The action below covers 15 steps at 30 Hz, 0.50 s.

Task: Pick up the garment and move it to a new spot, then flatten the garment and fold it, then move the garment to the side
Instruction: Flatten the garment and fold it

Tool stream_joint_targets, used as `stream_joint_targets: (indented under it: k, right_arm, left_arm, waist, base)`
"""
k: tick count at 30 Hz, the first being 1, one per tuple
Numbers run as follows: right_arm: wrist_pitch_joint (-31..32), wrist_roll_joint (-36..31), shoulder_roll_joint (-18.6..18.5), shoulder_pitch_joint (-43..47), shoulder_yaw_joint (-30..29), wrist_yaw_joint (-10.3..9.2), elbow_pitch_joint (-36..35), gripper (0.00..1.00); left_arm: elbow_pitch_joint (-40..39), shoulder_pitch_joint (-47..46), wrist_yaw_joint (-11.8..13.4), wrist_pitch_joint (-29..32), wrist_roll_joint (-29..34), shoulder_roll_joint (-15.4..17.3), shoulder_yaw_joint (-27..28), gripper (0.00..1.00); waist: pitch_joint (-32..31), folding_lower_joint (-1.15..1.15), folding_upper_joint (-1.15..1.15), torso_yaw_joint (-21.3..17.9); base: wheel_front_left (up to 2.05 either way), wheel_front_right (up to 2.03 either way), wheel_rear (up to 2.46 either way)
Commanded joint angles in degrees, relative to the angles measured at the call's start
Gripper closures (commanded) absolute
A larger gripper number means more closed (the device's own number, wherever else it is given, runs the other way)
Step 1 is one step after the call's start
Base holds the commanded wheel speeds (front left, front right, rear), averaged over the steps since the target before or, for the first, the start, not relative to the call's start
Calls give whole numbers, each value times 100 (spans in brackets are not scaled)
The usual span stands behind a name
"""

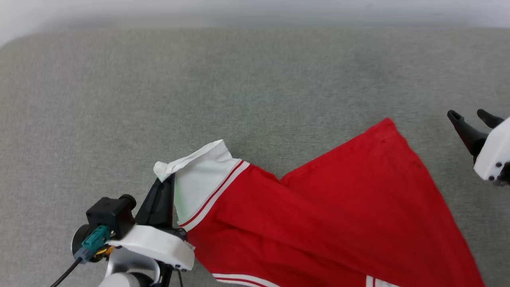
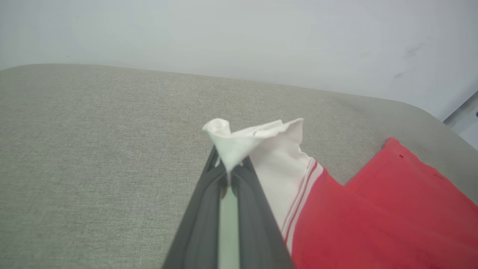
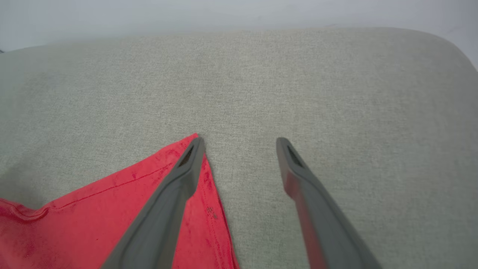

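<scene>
The garment (image 1: 326, 215), a red jersey with white sleeves and striped trim, lies plain side up across the grey fabric surface (image 1: 239, 79), running off the bottom of the head view. My left gripper (image 1: 165, 181) is shut on the tip of its white sleeve (image 2: 261, 149), lifting that corner slightly. In the left wrist view the sleeve bunches above the closed fingers (image 2: 209, 201). My right gripper (image 1: 470, 117) stands open at the far right, just off the garment's pointed red corner (image 3: 194, 140); nothing lies between its fingers (image 3: 175, 186).
The grey upholstered surface extends far back and left to a rounded edge against a pale wall (image 2: 239, 37). Wide bare fabric lies beyond the garment (image 3: 298, 82).
</scene>
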Motion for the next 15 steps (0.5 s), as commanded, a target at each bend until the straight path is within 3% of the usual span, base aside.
stream_joint_targets:
  k: [1, 6, 15]
  right_arm:
    - [258, 44, -63, -217, 70, -2, 49, 0]
    - [1740, 99, -212, -846, 476, -2, 267, 0]
    - [2656, 221, -58, -1115, 1257, -2, 964, 0]
  left_arm:
    - [11, -116, -29, -45, 30, -23, 3, 100]
    - [100, -417, -139, -165, 72, -158, -130, 100]
    - [408, -820, -311, -332, 39, -331, -271, 100]
  waist:
    - [282, 0, 0, 239]
    - [660, 0, 0, 472]
    - [1062, 0, 0, 688]
  base:
    - [0, 0, 0]
    - [0, 0, 0]
    - [0, 0, 0]
